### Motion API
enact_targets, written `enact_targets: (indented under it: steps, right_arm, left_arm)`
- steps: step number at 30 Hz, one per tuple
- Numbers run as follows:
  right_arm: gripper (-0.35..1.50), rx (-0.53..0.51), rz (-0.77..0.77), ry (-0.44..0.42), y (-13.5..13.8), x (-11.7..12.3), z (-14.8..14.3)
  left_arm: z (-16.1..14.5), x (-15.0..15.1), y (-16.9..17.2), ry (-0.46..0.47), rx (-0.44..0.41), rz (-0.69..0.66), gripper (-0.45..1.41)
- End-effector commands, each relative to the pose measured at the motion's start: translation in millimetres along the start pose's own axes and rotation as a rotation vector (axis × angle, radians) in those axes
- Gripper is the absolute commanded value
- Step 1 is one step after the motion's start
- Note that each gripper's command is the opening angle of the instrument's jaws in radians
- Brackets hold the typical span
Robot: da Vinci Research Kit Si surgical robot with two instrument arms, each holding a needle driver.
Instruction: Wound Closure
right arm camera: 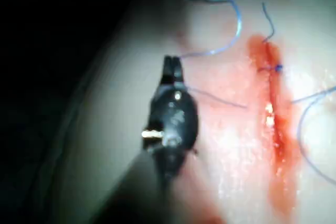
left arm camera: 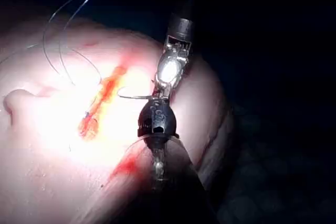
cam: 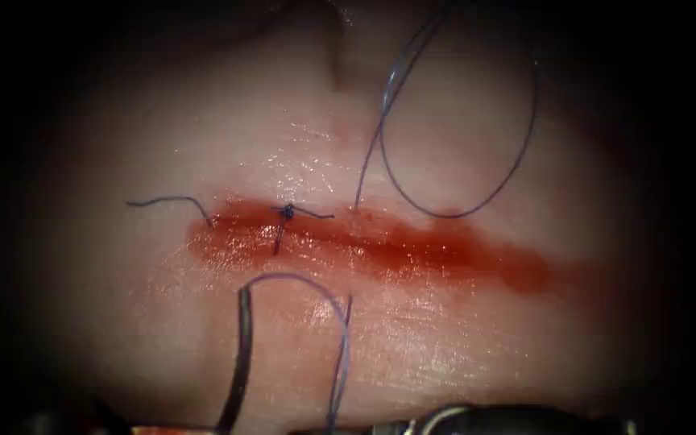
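With the right tool [right arm camera: 172,69] clenching the thread [right arm camera: 231,30] and the needle [cam: 241,354] lying outside the tissue [cam: 461,338] at 6 o'clock of the cut [cam: 380,242], the slack loops are risking snagging on the knot [cam: 287,212]; what the left tool [left arm camera: 156,102] is holding I cannot tell.

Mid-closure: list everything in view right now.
tissue: one, pale pink, under everything.
cut: one, running across the middle.
red fluid: along the cut.
knot: one, dark blue, toward the cut's left end.
thread: blue, looping above the cut and arcing below it.
needle: one, dark, below the cut, apparently out of the tissue.
left tool: one, load unclear.
right tool: one, fingers apparently shut on thread.
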Motion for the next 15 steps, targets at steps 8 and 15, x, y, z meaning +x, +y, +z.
enact_targets:
  steps: [8,15]
  right_arm:
    - [0.91,-0.085,-0.044,0.029,0.4,0.2,0.8]
    - [1.06,-0.135,-0.118,0.026,2.6,-0.4,-1.7]
  left_arm:
    - [-3.4,-0.4,-1.3,0.005,0.091,0.013,-0.45]
    - [-5.8,-1.1,-2.6,-0.011,0.15,0.013,-0.45]
